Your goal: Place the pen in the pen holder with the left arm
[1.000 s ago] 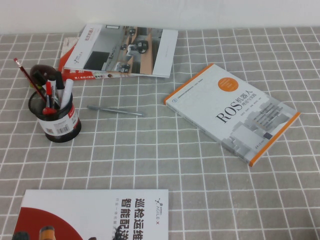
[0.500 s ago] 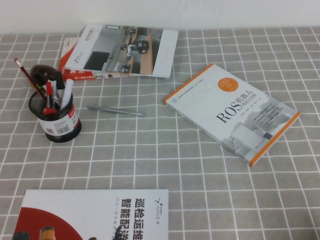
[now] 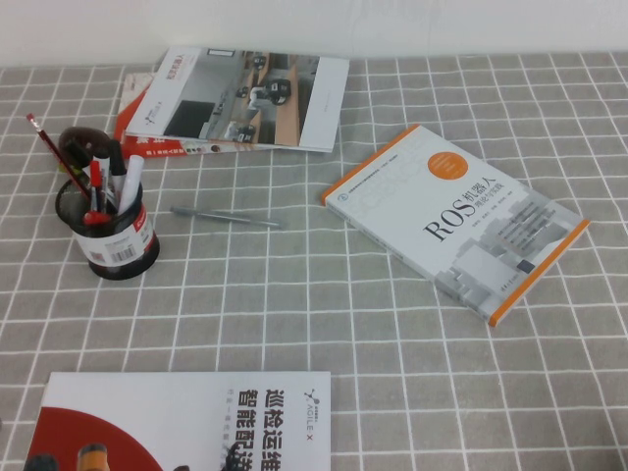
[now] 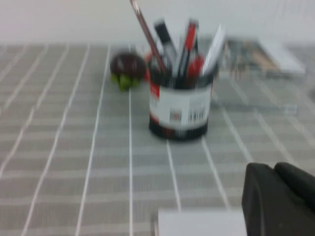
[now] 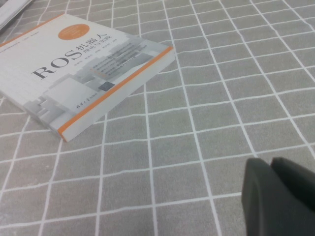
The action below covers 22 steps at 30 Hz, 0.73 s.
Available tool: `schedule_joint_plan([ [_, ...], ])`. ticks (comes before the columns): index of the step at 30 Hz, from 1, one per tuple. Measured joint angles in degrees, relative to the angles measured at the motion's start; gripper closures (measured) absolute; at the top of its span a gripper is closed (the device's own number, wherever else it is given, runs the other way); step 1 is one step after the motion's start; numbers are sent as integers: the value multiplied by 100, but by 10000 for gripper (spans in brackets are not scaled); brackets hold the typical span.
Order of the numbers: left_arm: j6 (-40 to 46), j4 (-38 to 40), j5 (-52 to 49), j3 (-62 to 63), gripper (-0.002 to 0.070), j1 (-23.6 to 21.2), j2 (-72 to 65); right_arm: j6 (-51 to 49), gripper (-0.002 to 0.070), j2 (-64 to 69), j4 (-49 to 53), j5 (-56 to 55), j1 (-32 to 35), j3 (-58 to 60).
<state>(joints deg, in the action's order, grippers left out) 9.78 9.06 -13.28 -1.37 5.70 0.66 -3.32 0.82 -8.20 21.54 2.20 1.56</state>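
The black mesh pen holder [image 3: 118, 245] stands at the table's left and also shows in the left wrist view [image 4: 179, 110]. The pen [image 3: 95, 188], black with red cap, stands inside it among other pens; it also shows in the left wrist view [image 4: 189, 42]. My left gripper [image 4: 273, 169] is out of the high view. It is low near the table's front, well short of the holder, fingers together and empty. My right gripper [image 5: 270, 164] is shut and empty over bare cloth, near the orange-edged book.
A thin grey pen [image 3: 226, 217] lies right of the holder. A red pencil [image 3: 49, 147] leans out of it. A dark round fruit [image 3: 77, 147] sits behind it. Magazines [image 3: 240, 98] lie at the back, a ROS book [image 3: 456, 221] at the right, a booklet [image 3: 186, 422] in front.
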Motion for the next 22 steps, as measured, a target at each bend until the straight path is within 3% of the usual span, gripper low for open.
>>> schedule_joint_plan([
  [6,19,-333,-794,0,676,0,0,0,691,0,0,0,0,0],
  [22,27,-391,-877,0,676,0,0,0,692,0,0,0,0,0],
])
